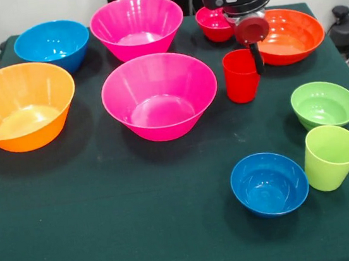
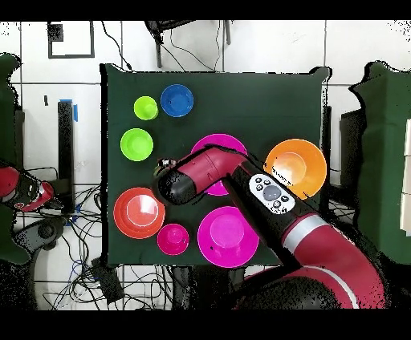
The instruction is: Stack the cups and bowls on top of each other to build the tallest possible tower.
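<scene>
The red cup [image 1: 241, 76] stands upright on the table, right of the near pink bowl [image 1: 159, 95]. My gripper [image 1: 256, 57] hangs right over the cup's right rim, touching or almost touching it. The wide red-orange bowl [image 1: 288, 34] sits just behind, with the small red bowl [image 1: 213, 24] to its left. The lime-green cup [image 1: 330, 156], small green bowl [image 1: 324, 103] and small blue bowl [image 1: 269, 182] stand apart at the near right. Nothing is stacked. In the overhead view the gripper [image 2: 165, 171] hides the red cup, beside the red-orange bowl [image 2: 139, 212].
The far pink bowl [image 1: 137, 25], the mid-sized blue bowl [image 1: 52, 45] and the yellow-orange bowl [image 1: 20, 106] fill the left and back. In the overhead view my arm [image 2: 241, 180] crosses one pink bowl [image 2: 227, 143]. Cables lie off the table's edge.
</scene>
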`<action>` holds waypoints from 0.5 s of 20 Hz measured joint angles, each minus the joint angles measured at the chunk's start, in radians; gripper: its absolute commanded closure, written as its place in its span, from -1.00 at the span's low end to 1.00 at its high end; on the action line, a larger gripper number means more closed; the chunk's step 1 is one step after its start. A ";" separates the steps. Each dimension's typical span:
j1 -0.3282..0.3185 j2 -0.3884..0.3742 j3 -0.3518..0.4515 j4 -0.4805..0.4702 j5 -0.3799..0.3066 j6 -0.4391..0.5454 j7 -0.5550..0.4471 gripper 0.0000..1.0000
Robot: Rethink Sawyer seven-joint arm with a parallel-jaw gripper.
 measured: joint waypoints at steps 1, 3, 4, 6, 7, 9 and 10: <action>0.001 0.000 -0.005 0.000 0.000 0.000 0.000 -1.00; 0.003 -0.001 -0.015 0.000 0.000 0.000 0.000 -1.00; 0.004 -0.001 -0.020 0.000 0.000 0.000 0.000 -1.00; 0.009 -0.003 -0.026 -0.001 0.000 0.000 0.000 -1.00; 0.011 -0.004 -0.028 -0.001 0.000 0.000 0.000 -1.00; 0.016 -0.006 -0.033 -0.001 0.000 0.000 0.000 -1.00; 0.018 -0.007 -0.034 -0.001 0.000 0.000 0.000 -1.00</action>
